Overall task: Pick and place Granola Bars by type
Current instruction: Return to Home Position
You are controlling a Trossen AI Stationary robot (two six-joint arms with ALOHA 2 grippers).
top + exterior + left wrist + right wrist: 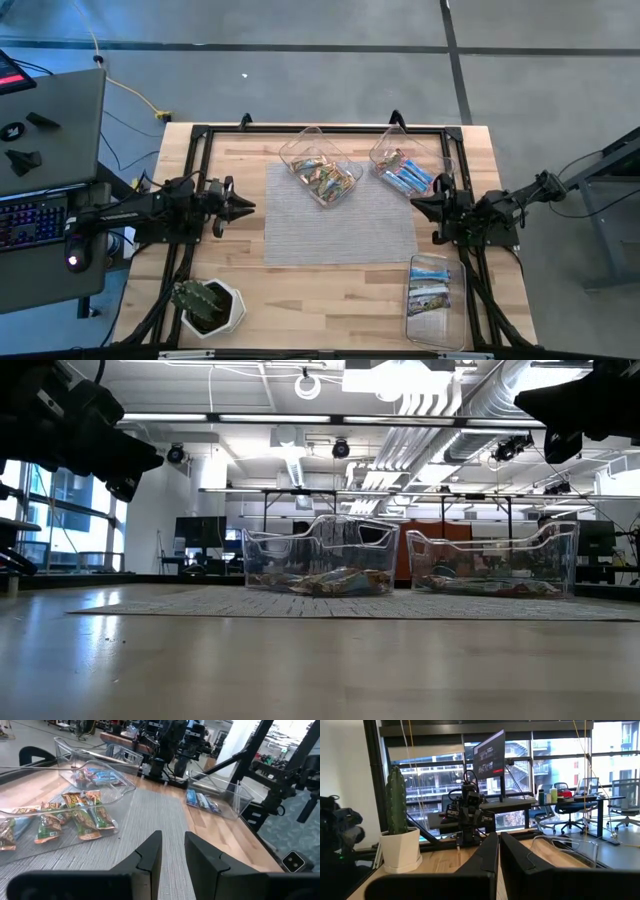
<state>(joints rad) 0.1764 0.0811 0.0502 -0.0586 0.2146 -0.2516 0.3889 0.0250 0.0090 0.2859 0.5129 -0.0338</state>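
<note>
Granola bars (325, 178) lay grouped by type inside three clear bins (296, 152); none on grey mat (340, 225), so sorting looked done. Left pincer (243, 207) empty, narrow slit. Right pincer (418, 208) empty, nearly closed. Both parked at mat's sides, probably homing.

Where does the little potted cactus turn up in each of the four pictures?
High view: the cactus at lower left, on the table's corner.
Low view: not in it.
Left wrist view: not in it.
Right wrist view: left of centre, in its white pot.
Shared landmark: the left arm, close by the cactus in both views; the right arm waits across the table.
</note>
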